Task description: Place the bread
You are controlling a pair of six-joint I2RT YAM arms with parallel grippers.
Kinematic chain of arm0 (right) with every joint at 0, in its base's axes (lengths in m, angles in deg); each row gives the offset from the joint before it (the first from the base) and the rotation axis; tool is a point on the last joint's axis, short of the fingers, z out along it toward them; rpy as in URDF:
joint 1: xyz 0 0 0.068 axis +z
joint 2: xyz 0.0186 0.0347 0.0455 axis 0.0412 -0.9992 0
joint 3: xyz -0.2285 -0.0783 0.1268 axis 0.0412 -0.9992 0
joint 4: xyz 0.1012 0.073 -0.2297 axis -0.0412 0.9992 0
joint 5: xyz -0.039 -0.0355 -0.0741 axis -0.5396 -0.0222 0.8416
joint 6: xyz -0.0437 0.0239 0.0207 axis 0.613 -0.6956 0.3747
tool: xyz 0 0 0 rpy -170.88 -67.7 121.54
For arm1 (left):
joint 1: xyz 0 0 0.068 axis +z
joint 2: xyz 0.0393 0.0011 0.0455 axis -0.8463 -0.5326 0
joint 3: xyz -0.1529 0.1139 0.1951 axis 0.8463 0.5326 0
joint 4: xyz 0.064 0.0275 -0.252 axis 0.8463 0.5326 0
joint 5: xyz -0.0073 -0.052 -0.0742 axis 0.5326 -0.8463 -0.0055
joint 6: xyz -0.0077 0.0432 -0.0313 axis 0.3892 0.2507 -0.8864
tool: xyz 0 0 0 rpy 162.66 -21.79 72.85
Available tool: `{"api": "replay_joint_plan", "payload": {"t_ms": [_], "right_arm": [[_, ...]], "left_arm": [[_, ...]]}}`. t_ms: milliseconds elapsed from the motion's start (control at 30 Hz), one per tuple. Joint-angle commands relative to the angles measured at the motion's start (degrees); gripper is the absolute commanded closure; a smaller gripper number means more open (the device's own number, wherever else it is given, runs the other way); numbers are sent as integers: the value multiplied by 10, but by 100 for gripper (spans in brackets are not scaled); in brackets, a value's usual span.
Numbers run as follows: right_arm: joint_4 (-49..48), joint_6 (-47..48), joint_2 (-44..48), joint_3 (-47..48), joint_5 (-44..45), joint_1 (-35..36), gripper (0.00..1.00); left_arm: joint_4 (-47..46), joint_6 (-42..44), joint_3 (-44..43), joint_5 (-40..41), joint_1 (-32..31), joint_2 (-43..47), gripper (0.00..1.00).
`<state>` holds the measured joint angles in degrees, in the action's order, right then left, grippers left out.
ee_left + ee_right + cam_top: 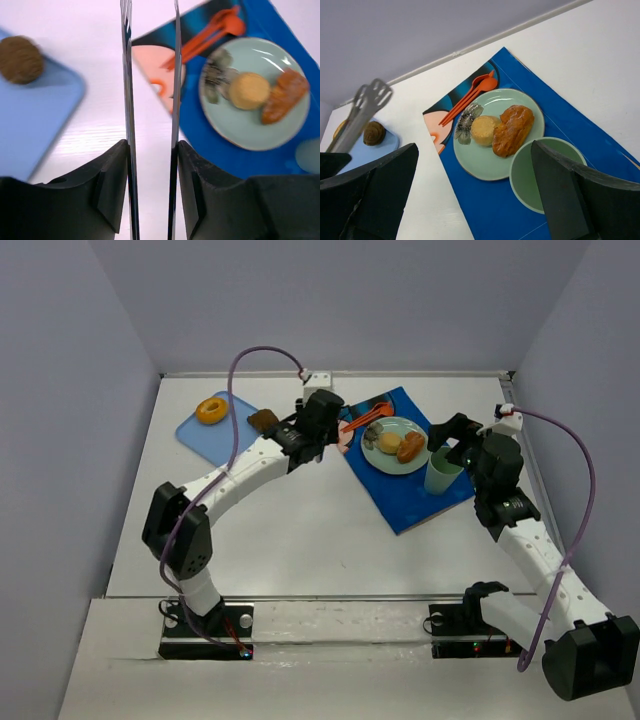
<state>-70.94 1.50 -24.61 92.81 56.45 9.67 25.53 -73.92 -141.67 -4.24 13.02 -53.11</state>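
My left gripper (322, 428) is shut on metal tongs (127, 100), whose two blades run up the left wrist view with nothing between them; they also show in the right wrist view (366, 107). The tongs hang between the light blue tray (200, 435) and the pale green plate (398, 465). A dark brown round bread (263, 421) and a glazed donut (211, 409) lie on the tray. A round bun (485, 130) and a long glazed pastry (513, 130) lie on the plate (485, 165). My right gripper (475, 195) is open and empty above the green cup (545, 172).
The plate and cup (441, 473) stand on a blue printed placemat (410, 495). An orange spoon and fork (365, 418) lie on the mat's far corner. Grey walls enclose the white table on three sides.
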Motion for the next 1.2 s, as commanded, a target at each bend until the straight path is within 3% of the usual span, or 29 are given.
{"api": "replay_joint_plan", "payload": {"t_ms": [0,133,267,433,500,600,967,1100,1167], "right_arm": [[-15,0,-2,1,11,0,0],[-15,-3,-7,3,8,0,0],[-16,-7,-14,7,-3,0,0],[-16,-7,-15,7,-3,0,0],[-15,-11,-13,6,-1,0,0],[-15,-13,-13,5,2,0,0],[-16,-15,-19,7,7,0,0],[-15,-15,-18,6,6,0,0],[-16,-15,-17,5,6,0,0]], "left_arm": [[16,-119,115,112,45,106,50],[36,-223,246,155,127,183,45],[57,-308,312,216,200,238,43],[-2,-282,369,153,296,240,39],[-8,-269,372,139,310,222,40],[11,-283,366,135,324,196,30],[54,-299,363,123,353,160,22],[85,-320,360,136,353,181,1],[91,-323,363,137,353,195,1]]}}
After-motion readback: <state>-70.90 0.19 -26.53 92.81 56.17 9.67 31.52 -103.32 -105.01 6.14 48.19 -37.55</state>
